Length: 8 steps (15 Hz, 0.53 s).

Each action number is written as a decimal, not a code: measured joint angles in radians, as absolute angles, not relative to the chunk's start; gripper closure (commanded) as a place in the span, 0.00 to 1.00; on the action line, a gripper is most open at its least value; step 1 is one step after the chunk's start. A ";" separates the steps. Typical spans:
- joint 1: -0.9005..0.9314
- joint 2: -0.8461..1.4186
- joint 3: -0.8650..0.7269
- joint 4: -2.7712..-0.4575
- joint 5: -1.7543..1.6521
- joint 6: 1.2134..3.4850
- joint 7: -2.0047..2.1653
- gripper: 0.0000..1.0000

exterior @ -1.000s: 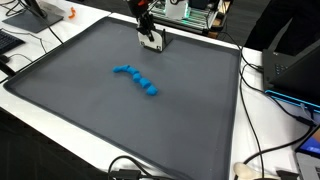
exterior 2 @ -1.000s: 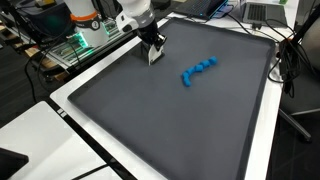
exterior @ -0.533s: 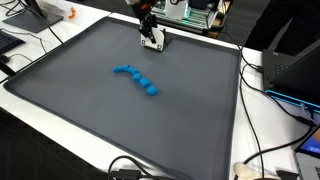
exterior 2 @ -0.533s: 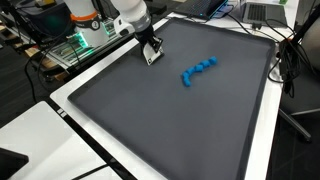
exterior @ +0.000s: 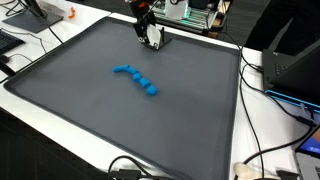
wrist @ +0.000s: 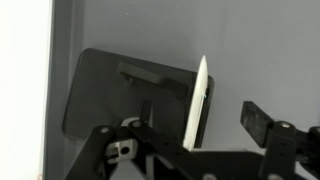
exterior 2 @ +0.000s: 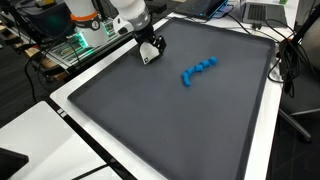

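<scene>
The gripper (exterior: 150,38) sits in the upper middle of the frame in both exterior views, pointing down over the far edge of the mat (exterior: 80,110). I read its jaws as spread. In the wrist view a thin white piece (wrist: 198,100) stands on edge just right of centre, tilted a little, with a clear gap between it and the dark finger (wrist: 262,120) at the lower right. Whether its other face touches the opposite finger I cannot tell, because the linkage at the lower left hides that side. I judge that the piece stays upright only because a dark stand holds it. Something that thin would lie flat without the stand, and the tilt suggests nothing is clamping it. Behind it, in the left half of the wrist view, is a dark rounded shape (wrist: 110,90) on the mat, and it is the stand that holds the piece. The blue chain (exterior: 137,78) lies near the centre of the mat, curved and flat, well apart from the gripper and untouched. The mat covers nearly the whole table (exterior 2: 45,125), probably to give a plain, even working surface.
</scene>
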State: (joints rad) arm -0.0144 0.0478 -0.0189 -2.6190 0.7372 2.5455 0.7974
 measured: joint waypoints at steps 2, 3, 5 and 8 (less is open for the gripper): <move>-0.014 0.045 -0.019 -2.628 0.740 2.545 0.795 0.00; -0.014 0.045 -0.019 -2.633 0.741 2.545 0.794 0.00; -0.014 0.042 -0.019 -2.636 0.744 2.545 0.793 0.01; -0.014 0.041 -0.019 -2.637 0.744 2.545 0.792 0.00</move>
State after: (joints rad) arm -0.0144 0.0405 -0.0189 -2.6371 0.7436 2.5455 0.7921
